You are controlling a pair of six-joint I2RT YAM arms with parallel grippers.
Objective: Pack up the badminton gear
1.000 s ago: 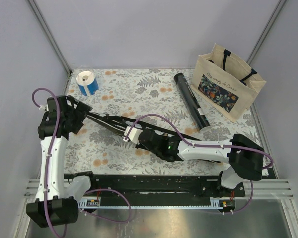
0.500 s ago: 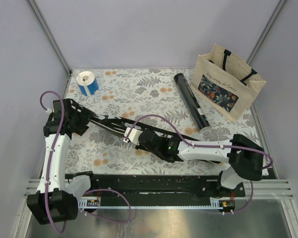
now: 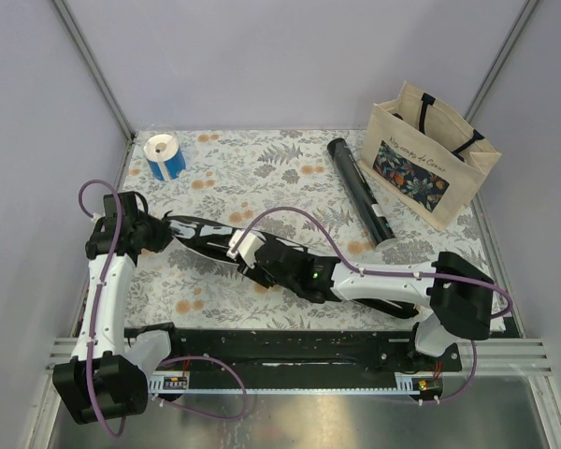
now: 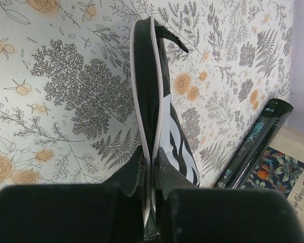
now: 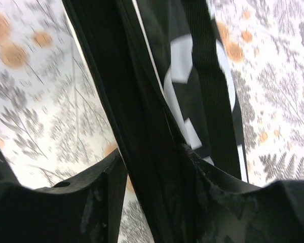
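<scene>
The black racket case (image 3: 198, 234) is held up at its left end over the floral-covered table (image 3: 262, 173). The left gripper (image 4: 151, 157) is clamping tight on its white-piped rim. The right gripper (image 5: 154, 167) is straddling a fold of it, fingers parted; whether they are pinching cannot be told. The right arm (image 3: 374, 281) is hiding the case's other end. The black tube (image 3: 360, 190), tote bag (image 3: 425, 159) and tape roll (image 3: 164, 156) are sitting well apart behind
</scene>
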